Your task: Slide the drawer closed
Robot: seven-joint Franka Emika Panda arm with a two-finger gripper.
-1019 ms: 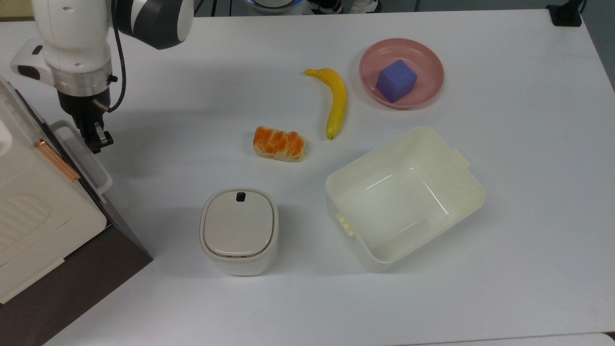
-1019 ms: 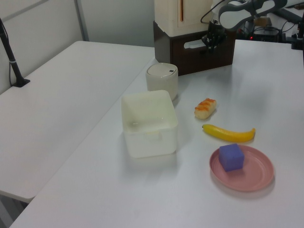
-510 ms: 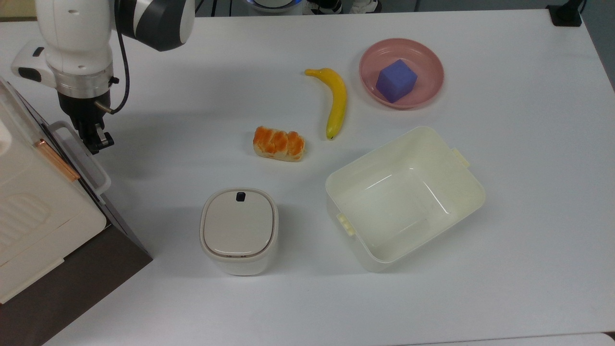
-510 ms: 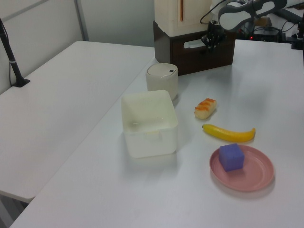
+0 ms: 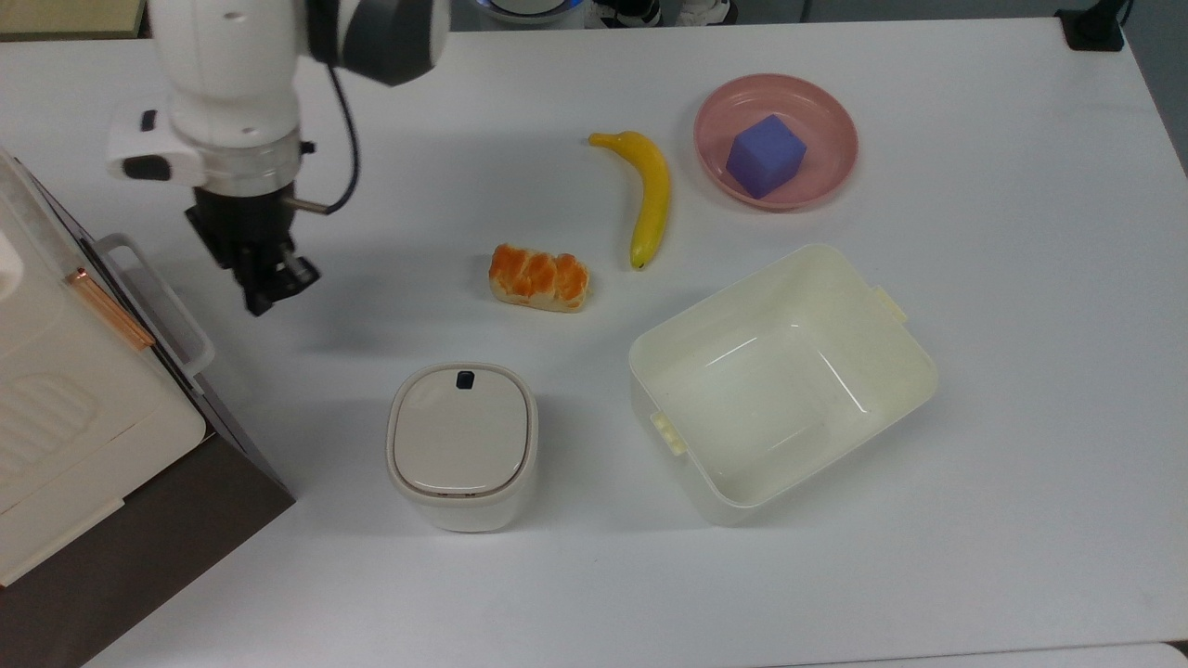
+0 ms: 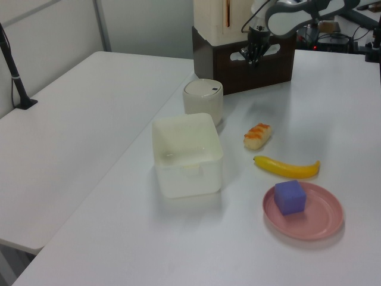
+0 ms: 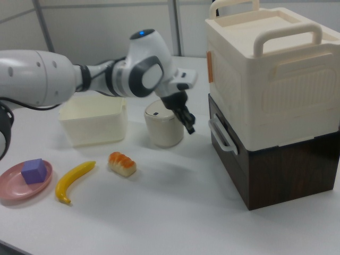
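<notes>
The drawer has a dark brown front that lies flush with the dark wooden cabinet, at the right view's right. Its white loop handle sticks out toward the table, and the same handle runs along the top view's left edge. My gripper hangs above the bare table to the right of the handle in the top view, clear of it. Its fingers look shut with nothing between them. In the right view the gripper points down and stands just left of the handle. In the left view the gripper is in front of the cabinet.
A cream stacked box sits on the cabinet. On the table are a white lidded bin, a cream tub, a bread piece, a banana and a pink plate holding a purple cube.
My gripper has pulled away from the drawer handle, moving toward the top view's right and a little nearer the lidded bin. The drawer front and handle have stayed where they were.
</notes>
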